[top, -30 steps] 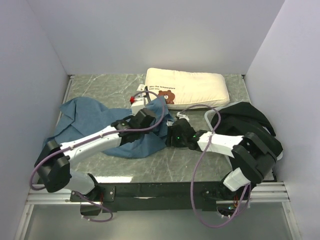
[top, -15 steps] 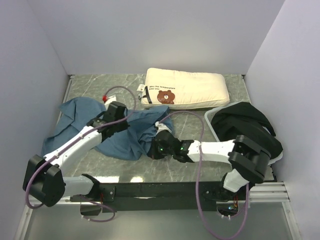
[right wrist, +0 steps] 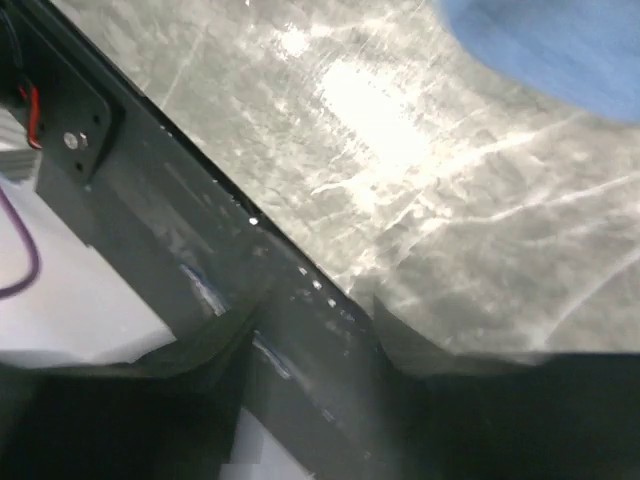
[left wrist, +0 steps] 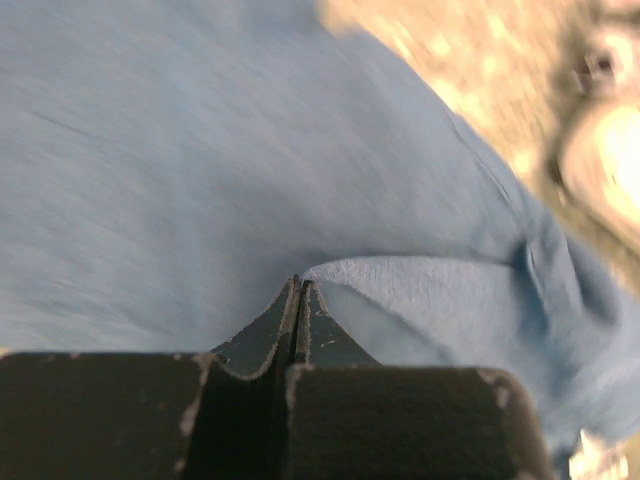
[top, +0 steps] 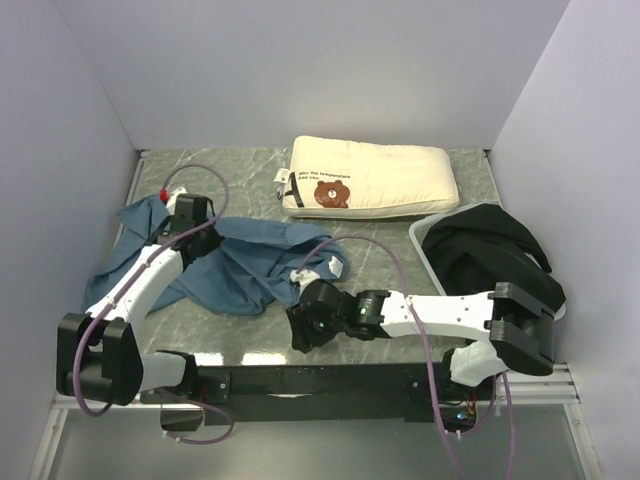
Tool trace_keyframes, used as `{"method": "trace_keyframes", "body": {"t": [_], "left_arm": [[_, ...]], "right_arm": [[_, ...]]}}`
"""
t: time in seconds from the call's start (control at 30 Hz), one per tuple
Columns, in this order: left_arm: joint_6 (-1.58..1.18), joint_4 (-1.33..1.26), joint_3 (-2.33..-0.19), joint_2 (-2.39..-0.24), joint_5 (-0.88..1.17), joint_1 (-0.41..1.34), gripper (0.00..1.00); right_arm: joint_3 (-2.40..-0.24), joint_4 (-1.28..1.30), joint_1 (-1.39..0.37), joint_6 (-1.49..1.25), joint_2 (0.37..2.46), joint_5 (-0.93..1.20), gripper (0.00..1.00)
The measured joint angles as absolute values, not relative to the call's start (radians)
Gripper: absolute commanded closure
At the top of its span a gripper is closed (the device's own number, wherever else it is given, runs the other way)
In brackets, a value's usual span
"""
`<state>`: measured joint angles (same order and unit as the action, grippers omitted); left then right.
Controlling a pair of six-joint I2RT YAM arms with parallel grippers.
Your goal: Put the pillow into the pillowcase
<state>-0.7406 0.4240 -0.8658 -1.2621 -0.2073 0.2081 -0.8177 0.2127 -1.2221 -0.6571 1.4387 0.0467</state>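
The cream-white pillow (top: 375, 180) with the bear face lies at the back middle of the table, untouched. The dusty-blue pillowcase (top: 240, 272) lies crumpled across the left and middle of the table. My left gripper (top: 200, 238) is at its back left part. In the left wrist view the gripper (left wrist: 298, 282) is shut on a fold of the pillowcase (left wrist: 430, 300). My right gripper (top: 300, 328) is low at the table's front edge, just off the cloth's near corner. In the right wrist view it (right wrist: 312, 320) looks open and empty, with only a blue corner of the pillowcase (right wrist: 560, 45) showing.
A black fabric bundle (top: 490, 245) fills a white basket (top: 418, 238) at the right. White walls close in the back and both sides. The black front rail (right wrist: 180, 230) runs right under the right gripper.
My left gripper has moved left and back, dragging the pillowcase with it. My right gripper has moved left and toward the front edge, off the cloth.
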Motion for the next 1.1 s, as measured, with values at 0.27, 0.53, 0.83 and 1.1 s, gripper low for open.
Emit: {"method": "trace_keyframes", "body": {"t": [0.27,0.53,0.83,1.1], "left_arm": [[-0.741,0.356,-0.835,-1.266,-0.127,0.152,0.99],[-0.741,0.331,-0.768,-1.251,-0.050,0.178,0.99],[-0.718,0.328,-0.770,-1.225,-0.043,0.230,0.99],[-0.694,0.355,-0.786,-1.224,-0.042,0.242,0.99]], "right_arm": [[-1.130,0.432,-0.993,-0.514,1.395,-0.091,0.00],[-1.704,0.501,-0.671,-0.406,1.718,-0.244,0.00],[-2.331,0.570,-0.517,-0.292,2.396,-0.149,0.00],[-2.351,0.552,-0.529,-0.269,2.511,-0.149,0.34]]}}
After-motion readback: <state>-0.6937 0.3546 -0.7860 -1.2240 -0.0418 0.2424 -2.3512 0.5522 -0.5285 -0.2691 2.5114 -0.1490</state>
